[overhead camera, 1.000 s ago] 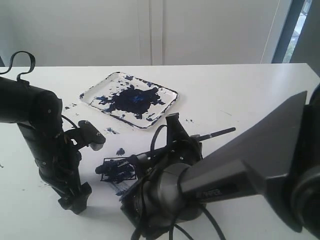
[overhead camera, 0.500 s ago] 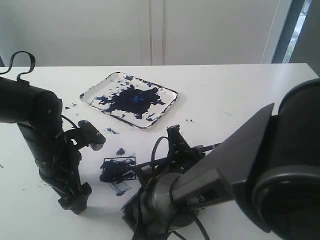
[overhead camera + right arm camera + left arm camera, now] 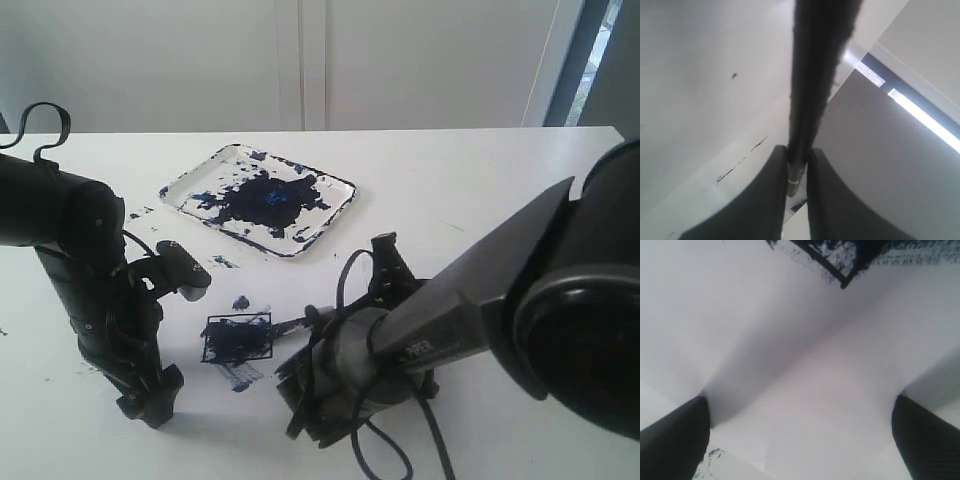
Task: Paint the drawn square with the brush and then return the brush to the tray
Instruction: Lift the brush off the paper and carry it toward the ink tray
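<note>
White tabletop [image 3: 480,170] carries one tray [image 3: 341,199] and one blue-smeared drawn square [image 3: 237,338]. The right gripper [image 3: 797,170] pinches the single brush [image 3: 812,75]; the left gripper [image 3: 800,440] stands spread.

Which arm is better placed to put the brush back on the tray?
Right. The right jaws are shut on the brush, and the drawn square already looks smeared blue. The left jaws are spread wide and empty over the paper.
</note>
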`<state>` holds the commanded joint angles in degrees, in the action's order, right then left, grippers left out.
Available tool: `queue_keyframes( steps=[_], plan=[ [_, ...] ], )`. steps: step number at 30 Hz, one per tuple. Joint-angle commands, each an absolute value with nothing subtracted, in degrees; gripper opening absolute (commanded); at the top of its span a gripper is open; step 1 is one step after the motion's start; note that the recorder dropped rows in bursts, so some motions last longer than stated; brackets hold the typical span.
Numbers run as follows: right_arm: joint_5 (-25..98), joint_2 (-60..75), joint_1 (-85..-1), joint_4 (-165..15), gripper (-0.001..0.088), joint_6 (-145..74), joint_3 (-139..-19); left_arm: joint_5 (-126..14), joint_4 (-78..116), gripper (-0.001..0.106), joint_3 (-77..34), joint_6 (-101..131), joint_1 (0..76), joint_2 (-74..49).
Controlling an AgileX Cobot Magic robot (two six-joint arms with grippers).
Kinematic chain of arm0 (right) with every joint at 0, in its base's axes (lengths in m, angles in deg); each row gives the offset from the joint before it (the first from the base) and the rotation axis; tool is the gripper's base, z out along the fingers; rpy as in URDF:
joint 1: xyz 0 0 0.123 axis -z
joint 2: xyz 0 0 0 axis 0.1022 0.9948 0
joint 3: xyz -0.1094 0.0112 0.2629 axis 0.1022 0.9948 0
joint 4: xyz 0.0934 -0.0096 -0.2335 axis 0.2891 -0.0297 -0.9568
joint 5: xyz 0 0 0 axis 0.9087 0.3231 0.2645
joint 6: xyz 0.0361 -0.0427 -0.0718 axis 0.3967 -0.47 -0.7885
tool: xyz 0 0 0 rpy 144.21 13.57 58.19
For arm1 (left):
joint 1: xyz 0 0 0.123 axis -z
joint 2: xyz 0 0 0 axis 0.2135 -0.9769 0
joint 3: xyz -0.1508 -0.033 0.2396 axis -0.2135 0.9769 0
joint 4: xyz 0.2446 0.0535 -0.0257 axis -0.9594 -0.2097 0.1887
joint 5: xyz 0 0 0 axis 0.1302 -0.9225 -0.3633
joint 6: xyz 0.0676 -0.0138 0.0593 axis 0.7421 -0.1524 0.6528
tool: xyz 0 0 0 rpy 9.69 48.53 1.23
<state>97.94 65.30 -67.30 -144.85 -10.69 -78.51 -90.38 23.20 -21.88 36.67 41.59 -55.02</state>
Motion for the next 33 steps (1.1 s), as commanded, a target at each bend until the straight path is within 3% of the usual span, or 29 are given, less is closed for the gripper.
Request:
queue_keyframes(
  steps=[16,24,29,33],
  plan=[
    [97.02,53.34,-60.06,-144.85,0.0,2.83,-78.51,-90.37,23.45,0.098,-21.88,36.67,41.59,-55.02],
    [70.17,52.43,-53.32,-143.34,0.0,17.61,-78.51,-89.74,24.73,0.098,-21.88,36.49,41.59,-55.02],
    [64.27,52.77,-51.22,-150.67,0.0,35.86,-78.51,-88.67,25.0,0.098,-21.88,35.38,41.59,-55.02],
    [62.43,53.16,-51.22,-151.28,0.0,36.0,-78.51,-88.3,25.0,0.098,-21.88,35.37,41.59,-55.02]
  ],
)
